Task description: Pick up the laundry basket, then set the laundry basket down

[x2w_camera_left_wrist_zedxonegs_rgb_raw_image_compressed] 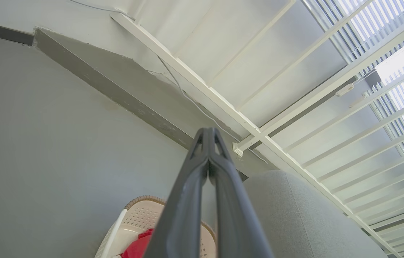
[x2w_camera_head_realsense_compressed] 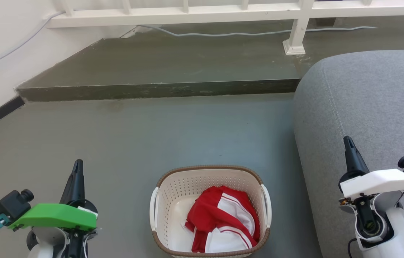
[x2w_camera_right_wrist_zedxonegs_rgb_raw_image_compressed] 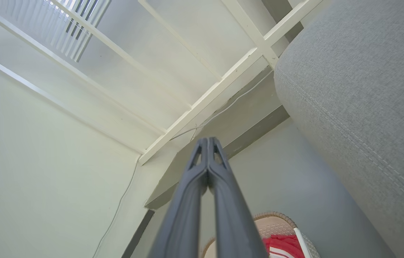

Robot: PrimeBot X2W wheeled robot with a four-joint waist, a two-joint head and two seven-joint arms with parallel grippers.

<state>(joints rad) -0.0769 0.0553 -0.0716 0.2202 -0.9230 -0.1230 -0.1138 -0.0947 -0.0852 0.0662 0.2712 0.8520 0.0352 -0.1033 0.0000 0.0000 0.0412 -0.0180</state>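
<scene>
You have grey floor (x2w_camera_head_realsense_compressed: 123, 143) across the middle of the head view and a grey sofa (x2w_camera_head_realsense_compressed: 366, 100) down the right side. At bottom centre the laundry basket (x2w_camera_head_realsense_compressed: 187, 186) stands on that floor, near the sofa. Its long axis runs across the frame, with the left handle (x2w_camera_head_realsense_compressed: 152, 211) and right handle (x2w_camera_head_realsense_compressed: 267, 209) at its ends. Your left fingers (x2w_camera_head_realsense_compressed: 75, 182) at lower left and right fingers (x2w_camera_head_realsense_compressed: 352, 157) at lower right are each pressed together, empty and pointing up the frame. The basket lies inboard of both and lower than their tips, about equally far from each.
</scene>
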